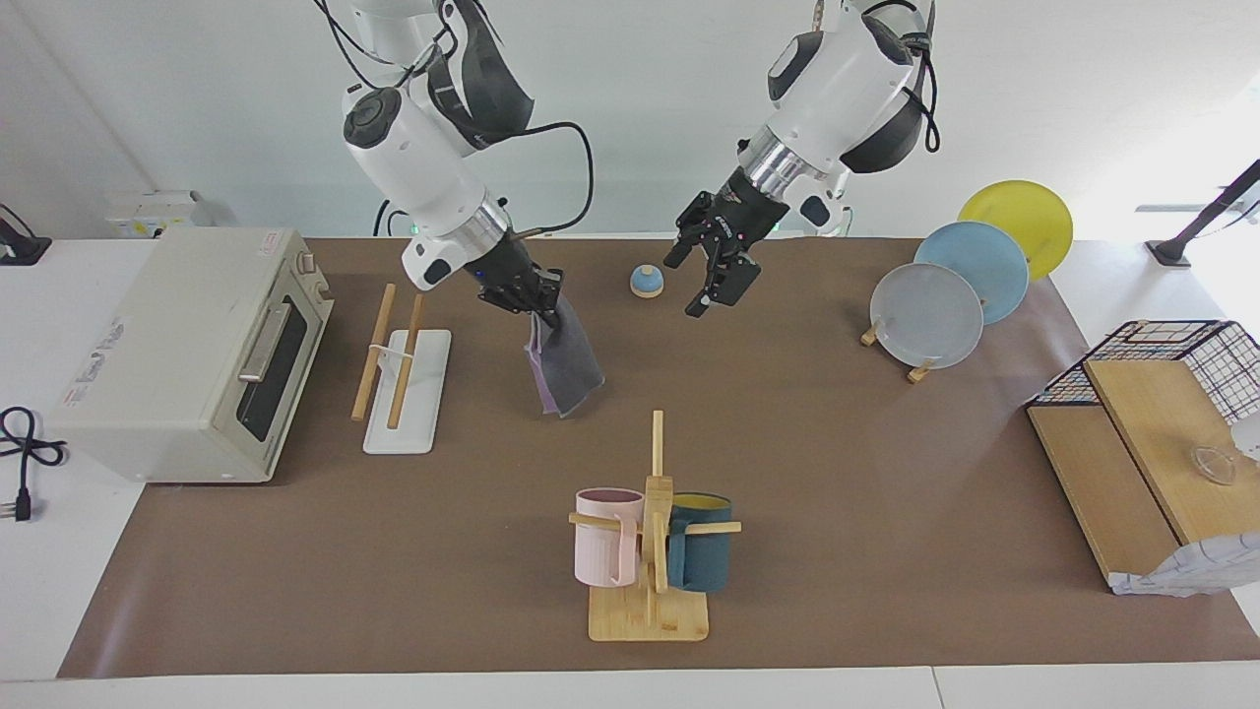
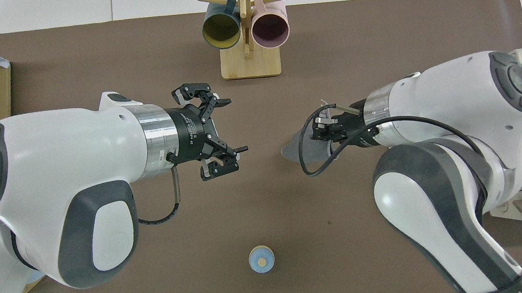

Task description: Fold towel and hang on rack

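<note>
My right gripper (image 1: 533, 301) is shut on the top edge of the towel (image 1: 564, 366), which hangs down folded, dark grey outside with a purple edge showing. It hangs over the table beside the rack (image 1: 406, 392), toward the middle. The rack has two light wooden rods on a white base and stands next to the toaster oven. In the overhead view the towel (image 2: 296, 151) shows as a grey flap under the right gripper (image 2: 322, 128), and the rack is hidden under the right arm. My left gripper (image 1: 715, 273) is open and empty in the air over the table's middle; it also shows in the overhead view (image 2: 224, 133).
A toaster oven (image 1: 187, 354) stands at the right arm's end. A bamboo mug stand (image 1: 650, 566) with a pink and a teal mug stands farther from the robots. A small blue knob (image 1: 646, 282) lies near the robots. Plates on a stand (image 1: 925, 315) and a wire basket (image 1: 1171, 359) are at the left arm's end.
</note>
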You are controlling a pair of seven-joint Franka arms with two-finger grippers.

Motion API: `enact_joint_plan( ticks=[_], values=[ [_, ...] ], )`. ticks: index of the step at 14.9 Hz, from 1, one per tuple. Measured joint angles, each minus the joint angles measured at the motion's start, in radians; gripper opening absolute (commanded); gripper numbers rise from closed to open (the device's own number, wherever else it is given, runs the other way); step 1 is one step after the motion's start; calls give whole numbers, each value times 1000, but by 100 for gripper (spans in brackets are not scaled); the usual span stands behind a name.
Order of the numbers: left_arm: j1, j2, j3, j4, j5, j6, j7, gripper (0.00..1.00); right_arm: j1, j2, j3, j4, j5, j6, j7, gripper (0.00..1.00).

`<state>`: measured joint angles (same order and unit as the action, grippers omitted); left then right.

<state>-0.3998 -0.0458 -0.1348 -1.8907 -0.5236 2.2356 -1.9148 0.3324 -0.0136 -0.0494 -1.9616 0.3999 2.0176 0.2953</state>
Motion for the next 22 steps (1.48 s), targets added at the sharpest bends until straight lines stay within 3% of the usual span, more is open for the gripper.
enact_joint_plan(
  ticks=[5, 11, 16, 22],
  values=[
    [208, -23, 13, -14, 6, -232, 513, 100, -125, -17, -3, -17, -131, -112, -217, 0],
    [416, -28, 17, -16, 152, -271, 1097, 100, -237, -32, -3, -59, -232, -112, -449, 0],
    [446, -24, 11, 33, 358, -312, 1399, 100, -338, -36, -4, -77, -257, -112, -583, 0],
    [446, 43, 10, 235, 481, -542, 1684, 100, -382, -54, -3, -120, -280, -107, -632, 0]
  ],
)
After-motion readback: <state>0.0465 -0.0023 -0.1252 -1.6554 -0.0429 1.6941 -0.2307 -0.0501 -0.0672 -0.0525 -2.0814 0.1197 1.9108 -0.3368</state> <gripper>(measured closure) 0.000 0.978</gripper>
